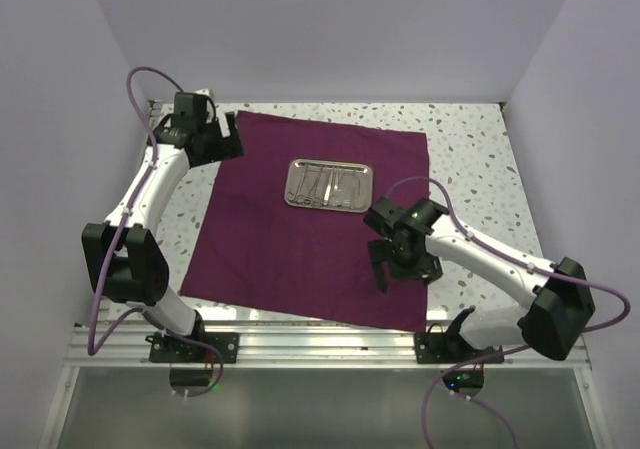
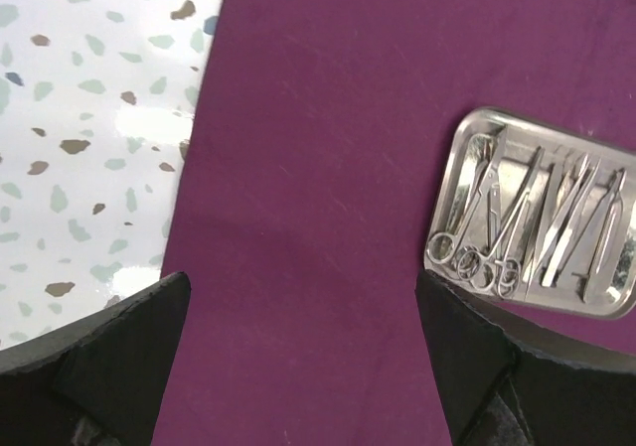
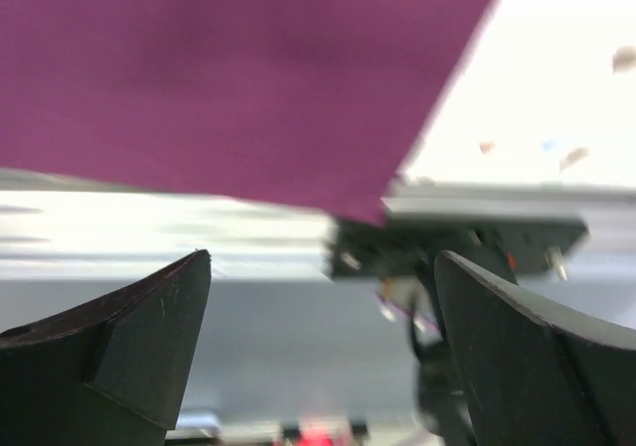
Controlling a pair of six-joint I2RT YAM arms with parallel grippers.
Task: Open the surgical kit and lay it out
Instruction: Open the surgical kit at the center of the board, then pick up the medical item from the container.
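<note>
The surgical kit lies unwrapped. Its dark purple cloth [image 1: 300,239] is spread flat on the table, with a small steel tray [image 1: 294,184] on its far middle. Slim silver instruments [image 1: 330,186] lie side by side in the tray. My left gripper [image 1: 232,137] hovers open over the cloth's far left corner. In the left wrist view the left gripper [image 2: 303,277] frames bare cloth [image 2: 328,168], with the tray [image 2: 449,193] and ring-handled instruments [image 2: 497,237] to the right. My right gripper [image 1: 405,274] is open above the cloth's near right part. The blurred right wrist view shows the right gripper [image 3: 323,257] empty, beyond the cloth's [image 3: 248,69] near corner.
The speckled white tabletop [image 1: 470,149] shows around the cloth. An aluminium rail [image 1: 320,344] runs along the near edge with both arm bases bolted to it. The rail [image 3: 149,227] and a dark arm base [image 3: 467,247] show below the cloth in the right wrist view. Purple walls enclose three sides.
</note>
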